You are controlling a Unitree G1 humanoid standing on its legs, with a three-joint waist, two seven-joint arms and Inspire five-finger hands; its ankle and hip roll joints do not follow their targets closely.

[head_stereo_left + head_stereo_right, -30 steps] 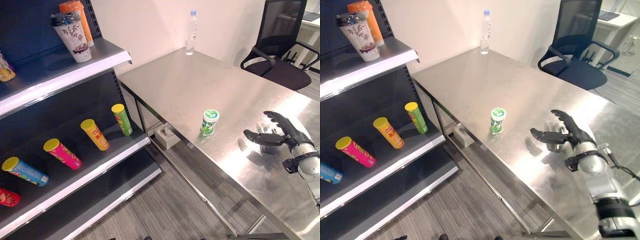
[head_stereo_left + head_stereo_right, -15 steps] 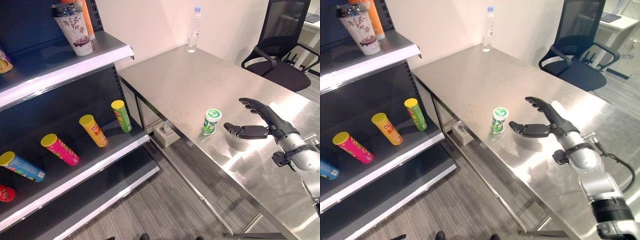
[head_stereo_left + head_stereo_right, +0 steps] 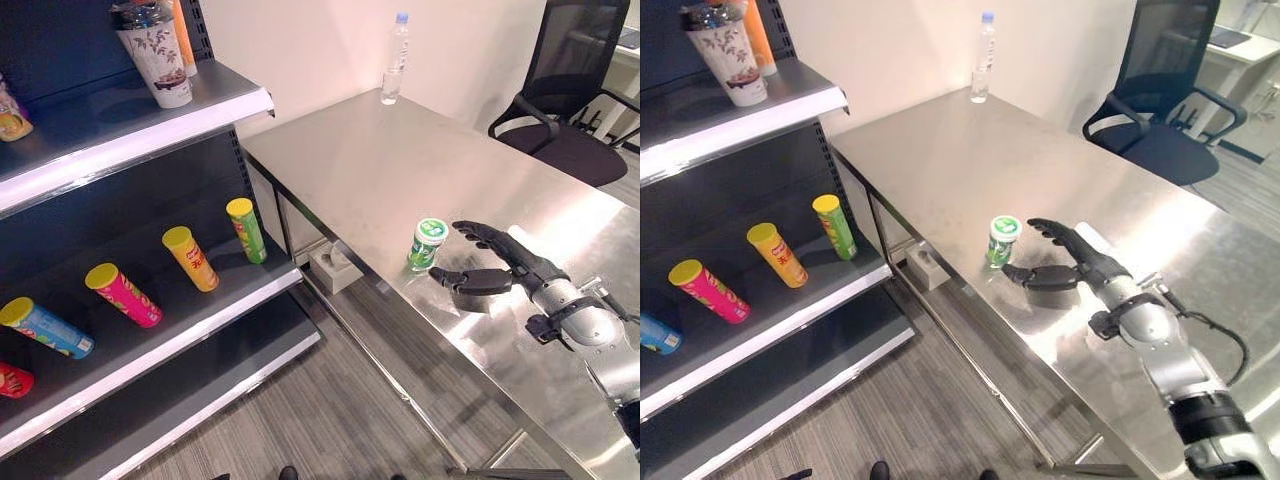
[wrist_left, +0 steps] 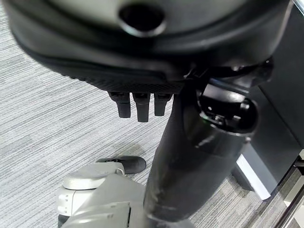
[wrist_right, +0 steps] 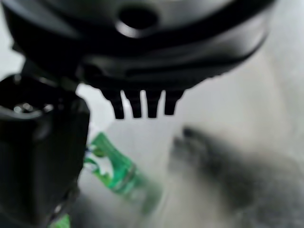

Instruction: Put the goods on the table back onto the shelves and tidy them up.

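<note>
Right — green canister (image 3: 427,244) stands upright near the near-left edge of the steel table (image 3: 380,170), white-and-green lid up, not yet held. Right hand (image 3: 497,265) sits just to its right, fingers spread and thumb out below them, palm facing the canister; close but apart, no contact that I can see. Right wrist view agrees: fingers (image 5: 141,104) straight, the green body lies past them, nothing between thumb and fingers.

Step in hand, as I read it: reach-to-grasp on the one item left on the near part of the table. Pre-grasp pose, not closed.

Next move calls for sliding the hand further left until the canister is between thumb and fingers, then curling round the body below the lid. It's light and narrow with the table edge just beside it — a push off-centre likely tips it or sends it to the floor. Approach level, close gently.

After that it has to cross to the shelves (image 3: 150,120) on the left. Middle shelf holds the standing tubes — green tube (image 3: 245,229), yellow tube (image 3: 190,258), pink tube (image 3: 123,295), blue tube (image 3: 47,328) — with free space near the right end.

Water bottle (image 3: 395,59) stands at the far edge of the table, well apart. Left hand (image 4: 137,102) hangs over the floor, fingers relaxed, holding nothing.
</note>
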